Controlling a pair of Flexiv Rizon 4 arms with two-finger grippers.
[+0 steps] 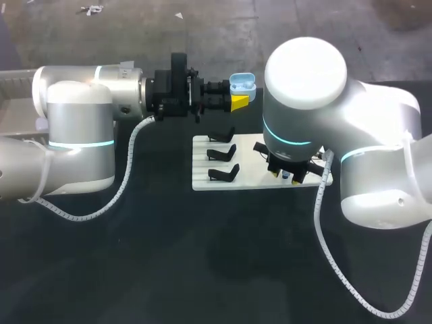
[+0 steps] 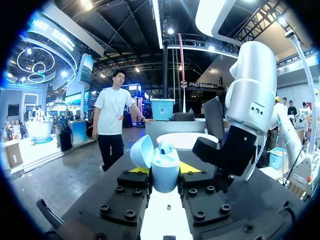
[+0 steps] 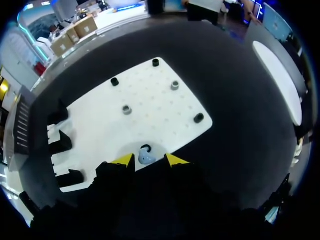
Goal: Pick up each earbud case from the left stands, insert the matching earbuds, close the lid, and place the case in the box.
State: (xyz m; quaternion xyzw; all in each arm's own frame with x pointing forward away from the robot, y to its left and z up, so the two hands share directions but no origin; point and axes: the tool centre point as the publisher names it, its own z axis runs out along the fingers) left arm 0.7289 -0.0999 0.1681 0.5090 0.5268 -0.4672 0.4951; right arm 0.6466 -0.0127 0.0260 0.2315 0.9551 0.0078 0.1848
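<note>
The right gripper (image 3: 149, 160) points straight down at the white board (image 3: 165, 107) with its 2 yellow fingertips (image 3: 124, 159) spread, nothing pinched between them. A small light-blue earbud (image 3: 146, 158) lies on the board directly under the gap, touching a black ring holder (image 3: 145, 148). I cannot tell whether the fingers touch the earbud yet. The spread, vertical pose suggests the gripper is set to come down on either side of the earbud. Further ahead on the board stand 5 small pegs (image 3: 127, 109), and along one edge are the 3 black stands (image 3: 60, 142), all without cases. The left gripper (image 2: 165, 172) is pinched on the light-blue earbud case (image 2: 165, 172), 1 finger on each side of its lower shell. It holds the case upright above the table (image 1: 135, 270), near the board's far edge and near the right arm (image 1: 304, 74). The lid (image 2: 141, 151) is tipped back and open, and what looks like 1 earbud (image 2: 166, 147) sits in the case. Keeping the case steady with its mouth upward probably gives the right gripper an open target for the second earbud. The earbud and the case are well apart, so the bud will need lifting and carrying across.
</note>
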